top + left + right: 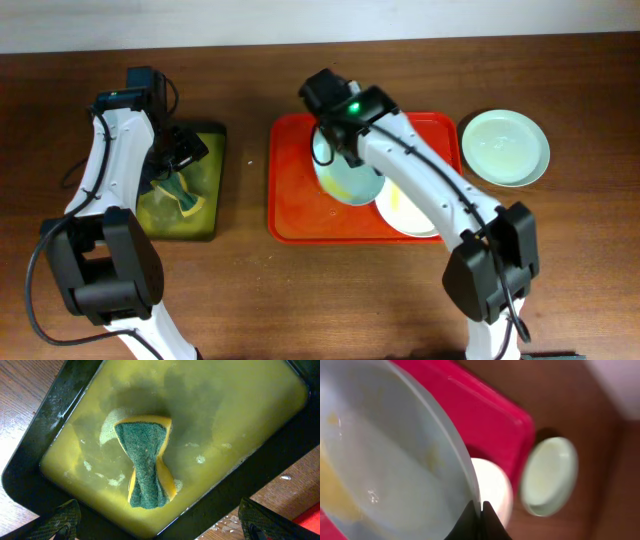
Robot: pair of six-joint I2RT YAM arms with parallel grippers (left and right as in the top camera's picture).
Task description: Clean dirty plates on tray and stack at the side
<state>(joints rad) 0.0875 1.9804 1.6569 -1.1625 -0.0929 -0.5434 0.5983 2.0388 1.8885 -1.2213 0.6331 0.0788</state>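
The red tray [290,190] lies mid-table. My right gripper [335,140] is shut on the rim of a pale mint-blue plate [350,180] with yellowish smears and holds it tilted over the tray; in the right wrist view the fingertips [481,512] pinch that plate's [385,460] edge. A creamy white plate [405,212] lies on the tray, partly under the arm. A second mint plate [505,147] sits on the table right of the tray. My left gripper [160,525] is open above a yellow-green sponge [146,460] in the black tray [260,467].
The black tray [212,140] of yellow-green liquid stands on the left of the wooden table, with the sponge [182,195] in it. The red tray [490,415], white plate [495,485] and side plate [550,475] show in the right wrist view.
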